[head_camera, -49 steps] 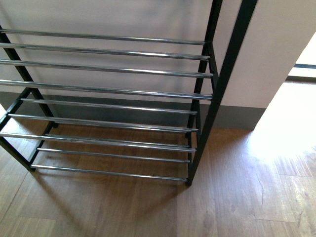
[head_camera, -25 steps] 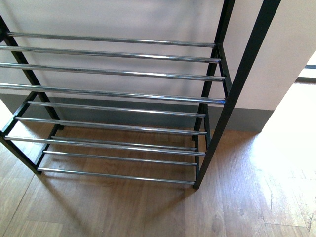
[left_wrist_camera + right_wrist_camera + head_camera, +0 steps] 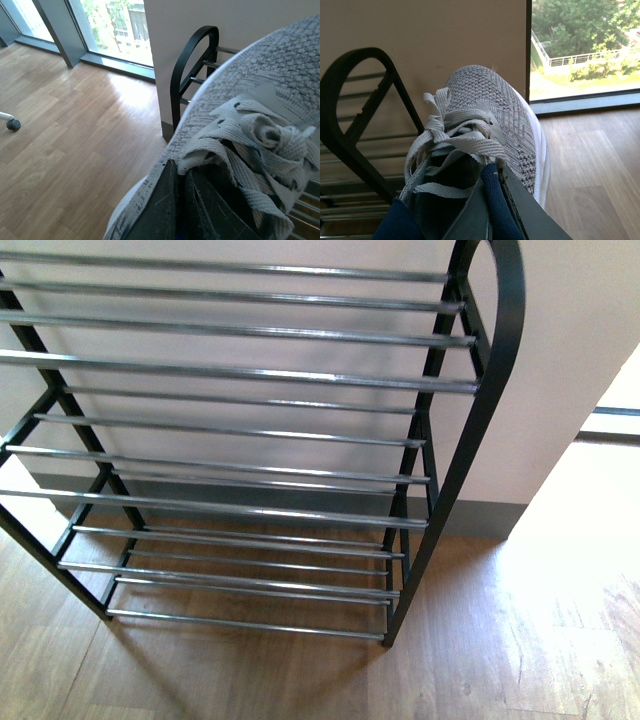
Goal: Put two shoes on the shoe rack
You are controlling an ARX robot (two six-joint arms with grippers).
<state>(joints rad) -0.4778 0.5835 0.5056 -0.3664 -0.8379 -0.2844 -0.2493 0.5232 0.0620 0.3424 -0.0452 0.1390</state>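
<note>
Where wood-plank floor (image 3: pixel 500 640) meets a pale wall (image 3: pixel 570 340) with a grey baseboard (image 3: pixel 480 515), the shoe rack (image 3: pixel 240 372) stands with its back against that wall. Sunlight falls on the floor just beside the rack's rounded black side frame. Its chrome rods run in tiers between the two frames. A tall window (image 3: pixel 115 25) shows beyond one end of the rack, and another window (image 3: pixel 580 45) with trees behind it shows beyond the wall's edge past the other end. A small caster wheel (image 3: pixel 13 124) sits on the floor well apart from the rack.

Two grey knit shoes with pale laces are held in the air near the rack. The left shoe (image 3: pixel 260 70) hangs close to one rounded frame top, with rods showing just past it. The right shoe (image 3: pixel 490 95) hangs beside the other rounded frame.

The left gripper (image 3: pixel 181 205) has its jaws pinching the left shoe's collar. The right gripper (image 3: pixel 492 210) has its jaws pressed on the right shoe's blue-lined collar.
</note>
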